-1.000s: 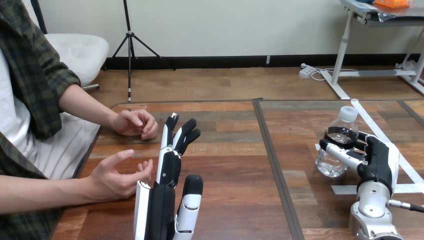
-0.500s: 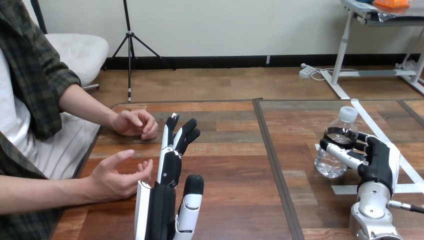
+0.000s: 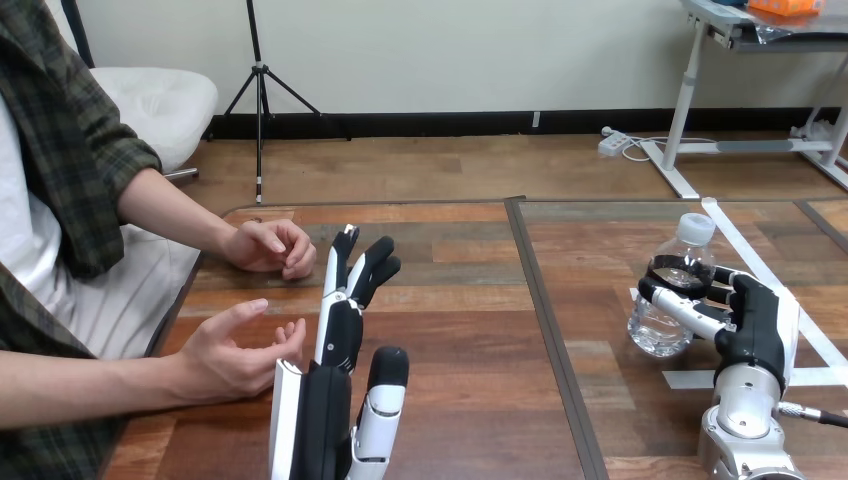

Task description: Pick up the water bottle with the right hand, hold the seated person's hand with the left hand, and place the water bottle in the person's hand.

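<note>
Clear-plastic water bottle [image 3: 672, 292] at three o'clock is wrapped in the right hand [image 3: 757, 325], apparently for lifting, while the straight-fingered left hand [image 3: 340, 335] flanks the person's nearer hand [image 3: 232, 352] at eight o'clock.

A pale wall [image 3: 450, 50] with a black baseboard [image 3: 450, 122] meets a wooden floor [image 3: 450, 165]. A black tripod [image 3: 260, 90] stands beside a white chair [image 3: 165, 105] at the left; a white-legged desk [image 3: 690, 100] and a power strip [image 3: 613, 143] sit at the right.

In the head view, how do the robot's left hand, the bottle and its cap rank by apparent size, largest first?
1. left hand: it looks largest, but it is nearest the camera, so its true size against the bottle is unsure.
2. bottle
3. cap: clearly smallest.
</note>
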